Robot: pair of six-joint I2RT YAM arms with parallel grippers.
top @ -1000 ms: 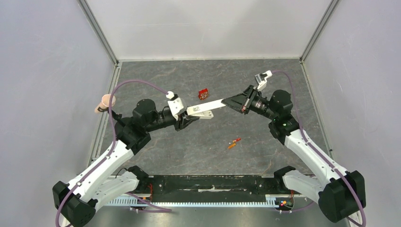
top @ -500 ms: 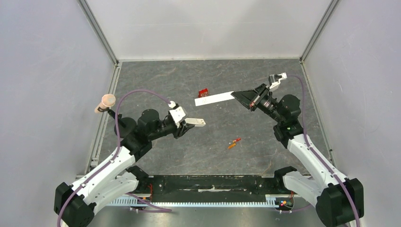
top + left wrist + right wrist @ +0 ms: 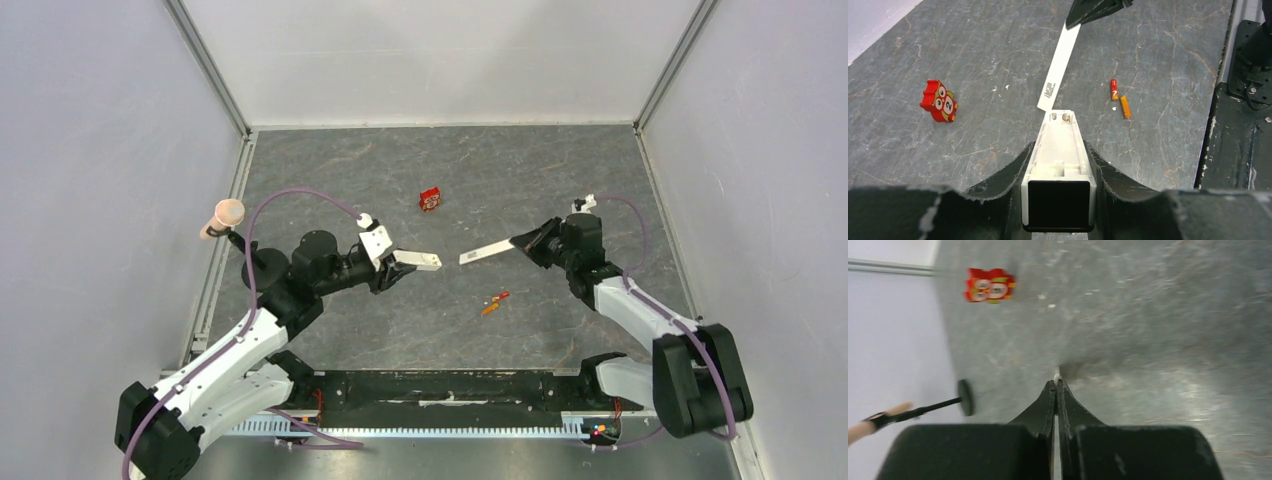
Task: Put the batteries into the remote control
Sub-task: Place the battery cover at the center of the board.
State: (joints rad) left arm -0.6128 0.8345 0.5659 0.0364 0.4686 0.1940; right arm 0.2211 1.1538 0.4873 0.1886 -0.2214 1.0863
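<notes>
My left gripper (image 3: 398,266) is shut on the remote control (image 3: 417,262), a white bar. In the left wrist view the remote control (image 3: 1060,145) lies between the jaws with its empty battery recess facing up. The thin white cover strip (image 3: 487,250) is apart from it, pinched at one end by my right gripper (image 3: 522,243). In the right wrist view the jaws (image 3: 1056,384) are closed on that strip, seen edge-on. The two batteries (image 3: 495,302) lie side by side on the grey floor, nearer than the strip; one battery (image 3: 1114,90) and the other (image 3: 1125,106) show in the left wrist view.
A small red owl-printed box (image 3: 430,199) sits on the floor behind both grippers, also seen as the box (image 3: 939,101). A pink-tipped rod (image 3: 225,215) on a black stand pokes in at the left wall. Grey walls close in three sides.
The cover strip has come off the remote. My right gripper carried it away, then swung nearer and lower. My left arm lowered the remote.
</notes>
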